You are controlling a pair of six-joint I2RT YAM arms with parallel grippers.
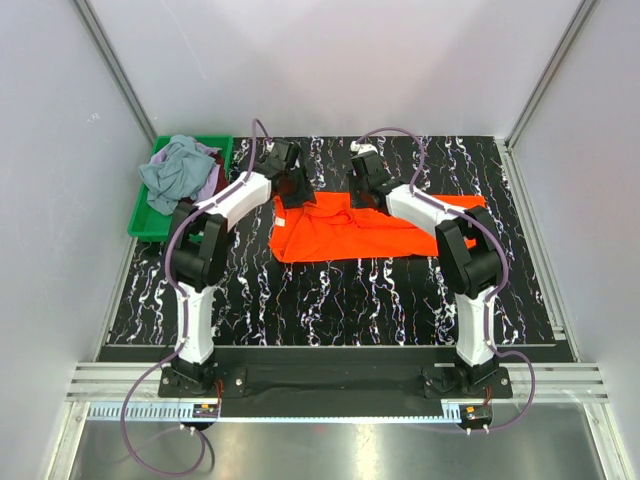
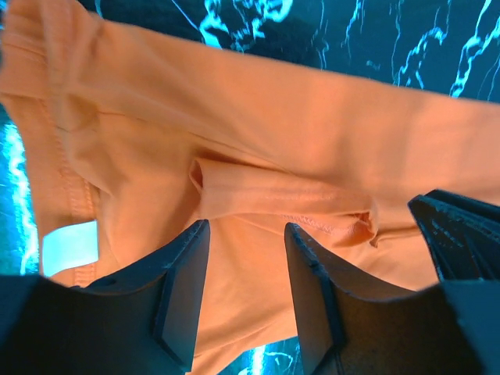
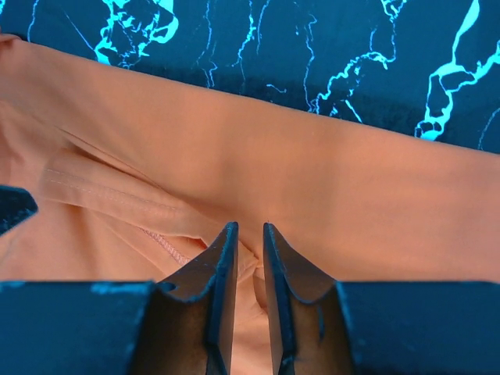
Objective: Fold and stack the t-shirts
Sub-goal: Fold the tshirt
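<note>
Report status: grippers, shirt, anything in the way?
Left gripper open over the orange t-shirt, far edge. Right gripper nearly shut above it, empty. Shirt rumpled on table, folded lengthwise. Other shirts in green bin, nothing blocking.

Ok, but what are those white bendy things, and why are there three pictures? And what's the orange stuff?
The white bendy things are two robot arms, bolted to the near edge of a black marbled table. The big picture comes from a camera up above. The other two come from small cameras on the arms' wrists, so you see their own dark fingers up close. The orange stuff is an orange t-shirt lying on the table. Its white neck label shows in the left wrist picture. The right gripper has its fingers nearly together and is empty, just above the shirt. The left gripper is open over it. On the left, a green bin holds more crumpled shirts.
</note>
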